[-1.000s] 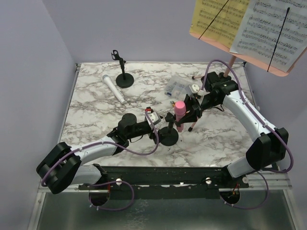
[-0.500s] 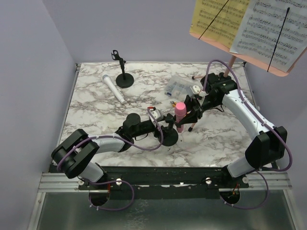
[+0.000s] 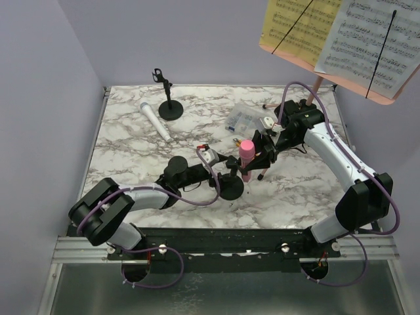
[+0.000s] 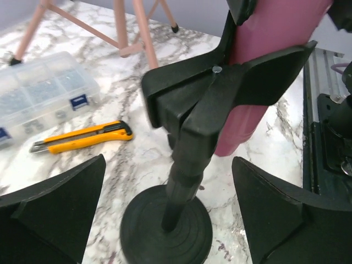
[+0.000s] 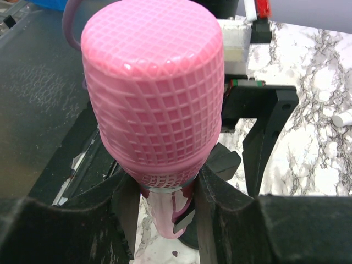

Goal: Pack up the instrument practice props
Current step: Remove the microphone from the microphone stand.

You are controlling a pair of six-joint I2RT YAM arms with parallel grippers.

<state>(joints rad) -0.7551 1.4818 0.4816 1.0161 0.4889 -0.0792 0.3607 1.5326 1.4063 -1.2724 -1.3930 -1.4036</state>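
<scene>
The pink microphone (image 3: 246, 152) stands upright in the clip of a black round-based mic holder (image 3: 231, 188) near the table's middle. My right gripper (image 3: 257, 156) is shut on the microphone just under its mesh head (image 5: 157, 82), with fingers (image 5: 127, 212) on both sides of the neck. My left gripper (image 3: 222, 173) is open, with its fingers (image 4: 52, 212) either side of the holder's stem and base (image 4: 165, 228), not touching. The white microphone (image 3: 155, 122) lies at back left beside the second holder (image 3: 170, 108). Yellow (image 3: 298, 26) and white (image 3: 371, 39) pages sit on the pink rack (image 3: 315, 88).
A clear compartment box (image 3: 246, 119) lies behind the right gripper. A yellow-and-black utility knife (image 4: 82, 137) lies beside it. The rack's pink tripod legs (image 4: 132, 27) stand at the back right. Purple walls close in the table.
My left arm has raised its elbow and carried the open gripper right, closer around the holder's stem. The right gripper and pink microphone have not moved.
</scene>
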